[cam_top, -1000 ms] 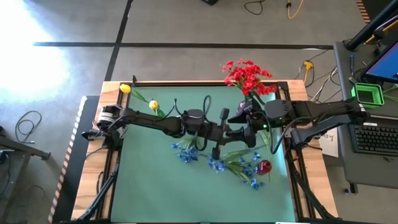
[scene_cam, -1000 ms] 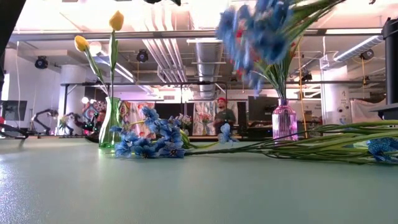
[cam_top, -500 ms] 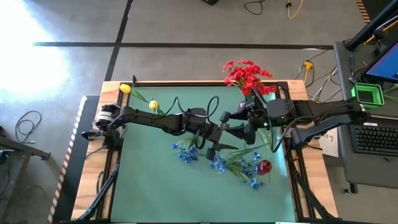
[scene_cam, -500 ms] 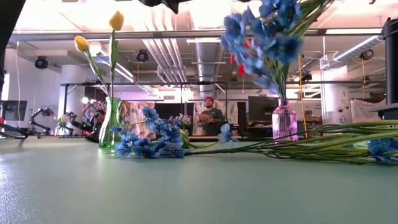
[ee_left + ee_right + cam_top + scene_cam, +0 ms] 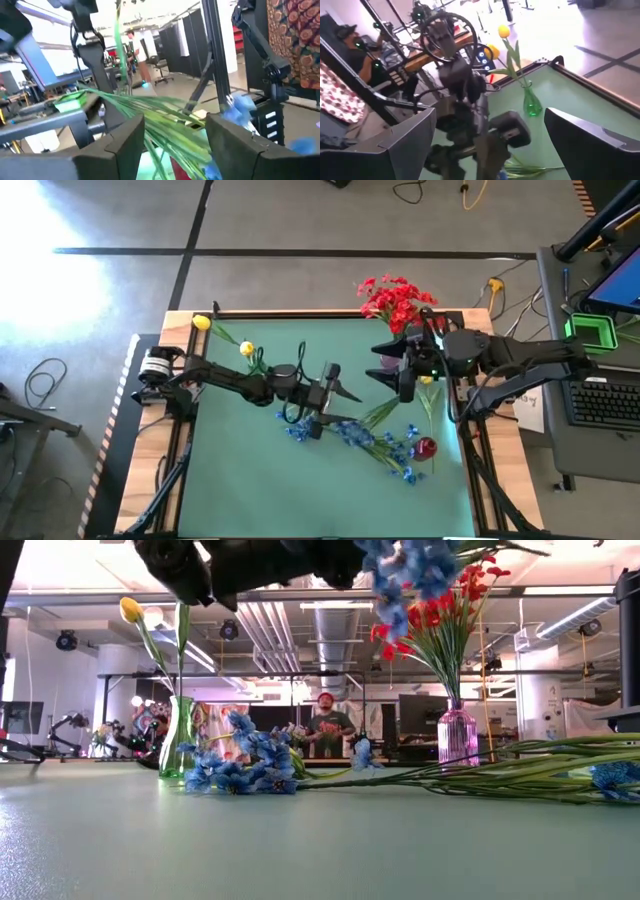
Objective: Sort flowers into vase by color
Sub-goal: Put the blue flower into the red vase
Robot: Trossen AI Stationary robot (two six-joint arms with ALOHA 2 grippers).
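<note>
hovering over the middle of the green mat [image 5: 240, 470], my left gripper [image 5: 338, 393] has its fingers apart, with stems of blue flowers still between them. my right gripper [image 5: 385, 368] is wide open near the red flowers [image 5: 398, 302]. blue flowers [image 5: 375, 444] lie on the mat, and yellow flowers [image 5: 224, 340] stand in a green vase [image 5: 177, 737].

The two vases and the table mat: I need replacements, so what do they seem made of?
Green vase: clear tinted glass, glossy, see-through. Pink vase: likewise, probably ribbed glass, possibly plastic. Table mat: matte green, smooth, perhaps rubber or vinyl.

The green table [image 5: 240, 470] carries two vases [image 5: 178, 737] and loose blue flowers [image 5: 385, 445].
</note>
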